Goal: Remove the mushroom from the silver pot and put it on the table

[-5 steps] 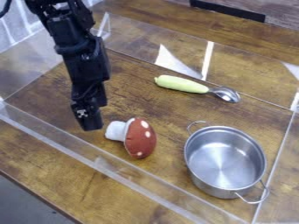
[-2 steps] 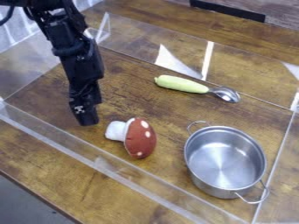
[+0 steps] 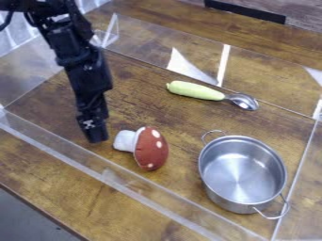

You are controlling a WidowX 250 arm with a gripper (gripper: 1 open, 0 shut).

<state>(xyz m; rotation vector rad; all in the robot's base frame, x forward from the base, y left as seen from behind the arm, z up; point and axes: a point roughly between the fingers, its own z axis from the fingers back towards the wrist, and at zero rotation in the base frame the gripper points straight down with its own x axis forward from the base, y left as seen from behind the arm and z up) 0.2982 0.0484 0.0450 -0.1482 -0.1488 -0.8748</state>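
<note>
Gripper (image 3: 94,132) spread, by the log's wide reading aside, hangs low just beside the mushroom (image 3: 150,149), which lies on its side on the counter (image 3: 94,171), outside the pot (image 3: 242,173) and near it.

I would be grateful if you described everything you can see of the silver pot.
The silver pot is small, round and shiny, apparently steel, with a rolled rim and a plain wall. A thin wire loop handle sticks out at its upper left edge, another at its lower right. It stands upright and open, with nothing visible inside. It sits on the brown wooden table, to the right of the mushroom in the picture, with a gap between them. The jaws are well away from it.
</note>
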